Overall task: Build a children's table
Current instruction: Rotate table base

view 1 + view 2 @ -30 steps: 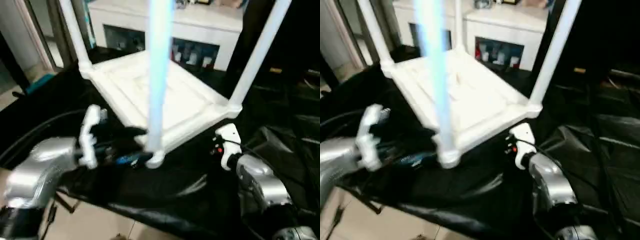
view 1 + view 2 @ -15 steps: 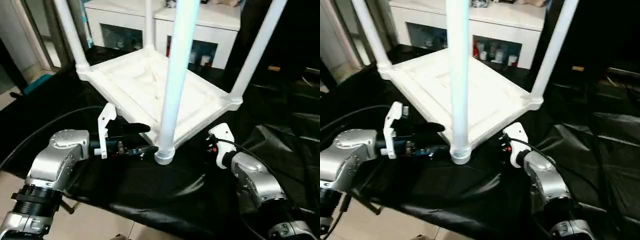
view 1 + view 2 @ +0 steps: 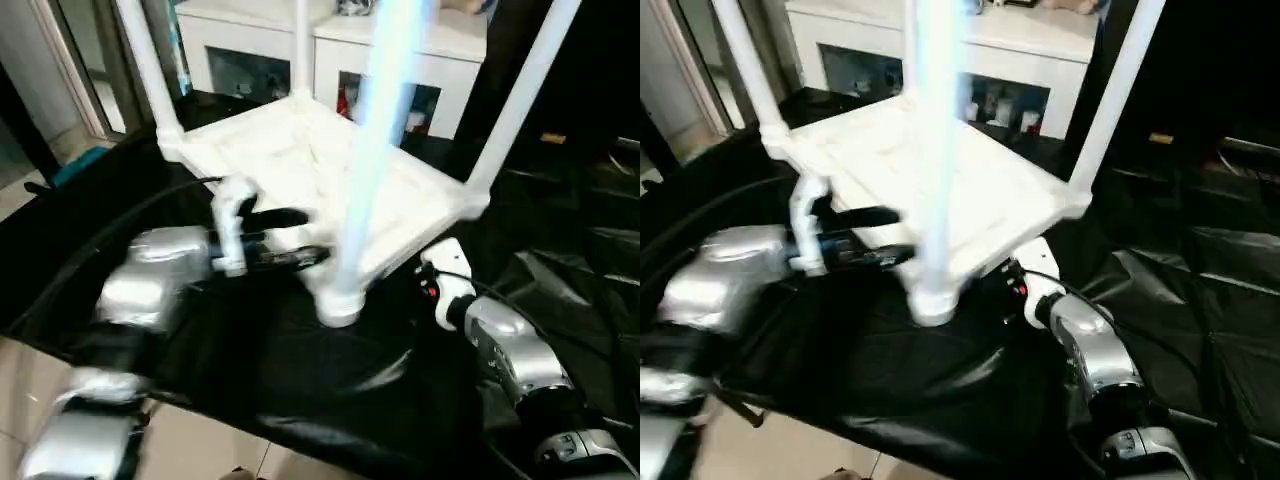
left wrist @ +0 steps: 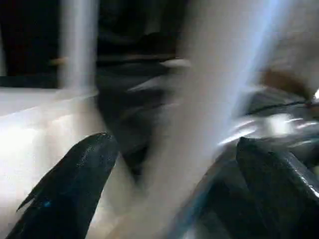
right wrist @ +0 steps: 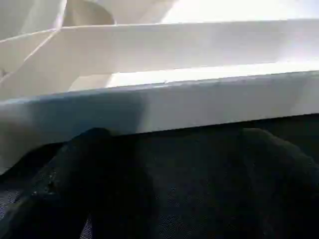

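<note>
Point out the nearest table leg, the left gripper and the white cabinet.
nearest table leg (image 3: 372, 160), left eye view, on its shaft.
left gripper (image 3: 305, 238), left eye view, between its fingertips.
white cabinet (image 3: 330, 55), left eye view, on its front.

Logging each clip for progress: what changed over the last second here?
The left tool moved level, in closer to the near leg, fingers open, holding nothing. The right tool rests low at the tabletop's near rim as before. The table lies upside down on the black cloth, legs upright, unchanged.
</note>
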`<state>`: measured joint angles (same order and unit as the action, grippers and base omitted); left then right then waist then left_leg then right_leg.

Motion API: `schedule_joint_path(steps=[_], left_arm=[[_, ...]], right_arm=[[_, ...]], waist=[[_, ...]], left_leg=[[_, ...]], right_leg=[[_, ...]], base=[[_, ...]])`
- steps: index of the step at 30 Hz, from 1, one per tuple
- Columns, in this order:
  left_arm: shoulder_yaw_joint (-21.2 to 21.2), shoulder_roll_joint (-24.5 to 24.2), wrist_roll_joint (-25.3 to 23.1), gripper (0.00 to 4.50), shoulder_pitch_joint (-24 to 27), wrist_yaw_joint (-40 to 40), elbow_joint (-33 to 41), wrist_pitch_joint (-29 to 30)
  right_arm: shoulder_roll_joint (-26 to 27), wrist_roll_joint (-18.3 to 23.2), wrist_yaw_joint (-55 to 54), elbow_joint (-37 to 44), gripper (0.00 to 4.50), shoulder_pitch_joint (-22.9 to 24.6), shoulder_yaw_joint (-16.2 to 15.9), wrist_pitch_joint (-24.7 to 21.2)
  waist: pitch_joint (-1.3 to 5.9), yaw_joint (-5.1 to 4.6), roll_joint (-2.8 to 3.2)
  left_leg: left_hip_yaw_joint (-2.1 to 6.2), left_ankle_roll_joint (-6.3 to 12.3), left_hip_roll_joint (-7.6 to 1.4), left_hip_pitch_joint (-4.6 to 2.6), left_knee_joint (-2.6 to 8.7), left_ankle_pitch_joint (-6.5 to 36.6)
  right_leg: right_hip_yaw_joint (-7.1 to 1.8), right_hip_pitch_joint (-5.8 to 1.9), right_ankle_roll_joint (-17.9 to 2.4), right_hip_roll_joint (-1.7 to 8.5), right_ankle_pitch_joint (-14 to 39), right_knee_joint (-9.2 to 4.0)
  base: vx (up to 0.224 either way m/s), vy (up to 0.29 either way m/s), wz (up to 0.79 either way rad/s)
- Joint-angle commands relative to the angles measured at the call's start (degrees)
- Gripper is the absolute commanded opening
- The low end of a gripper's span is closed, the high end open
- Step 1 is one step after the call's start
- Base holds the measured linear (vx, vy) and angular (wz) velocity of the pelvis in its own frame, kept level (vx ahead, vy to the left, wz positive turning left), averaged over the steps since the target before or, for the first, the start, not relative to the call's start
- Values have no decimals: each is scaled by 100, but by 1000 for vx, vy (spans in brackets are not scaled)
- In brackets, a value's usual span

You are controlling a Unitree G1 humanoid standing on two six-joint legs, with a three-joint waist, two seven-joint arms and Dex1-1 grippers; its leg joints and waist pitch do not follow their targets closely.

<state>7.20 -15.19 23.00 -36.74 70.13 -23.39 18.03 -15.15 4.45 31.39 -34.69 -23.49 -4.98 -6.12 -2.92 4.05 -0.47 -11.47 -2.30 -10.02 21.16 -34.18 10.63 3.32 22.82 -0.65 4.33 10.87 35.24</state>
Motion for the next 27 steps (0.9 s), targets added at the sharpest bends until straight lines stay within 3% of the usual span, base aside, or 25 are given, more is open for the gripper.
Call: schedule_joint_path(steps=[1,3,9,19,27], left_arm=[[353,148,22,450,-126,261,140,8],[511,292,-83,450,-149,291,60,-138],[783,774,-153,450,-129,323,105,-152],[1199,1511,-359,450,-100,61,211,-340],[1185,1729,-721,450,-185,-221,-132,-703]], right_arm=[[61,-5,-24,-26,443,-192,-37,75],[70,-5,-41,-84,443,-236,-31,100],[158,-61,-28,-165,443,-270,-30,181],[292,-112,9,-269,443,-369,-68,280],[264,-189,-93,-359,443,-401,-17,369]], waist=[[381,57,67],[381,3,8],[389,-6,61],[391,-15,63],[369,-30,89]], left_leg=[[134,174,-316,-72,366,882],[138,194,-294,-42,363,924],[147,229,-317,-74,364,913],[157,336,-326,-60,360,929],[163,263,-335,-83,384,1218]], right_leg=[[-271,-318,-1625,434,466,-349],[-269,-353,-1576,422,482,-366],[-250,-333,-1612,406,407,-365],[-246,-356,-1685,426,275,-383],[-242,-341,-1648,419,540,-430]], base=[[0,0,0],[0,0,0],[0,0,0],[0,0,0],[0,0,0]])
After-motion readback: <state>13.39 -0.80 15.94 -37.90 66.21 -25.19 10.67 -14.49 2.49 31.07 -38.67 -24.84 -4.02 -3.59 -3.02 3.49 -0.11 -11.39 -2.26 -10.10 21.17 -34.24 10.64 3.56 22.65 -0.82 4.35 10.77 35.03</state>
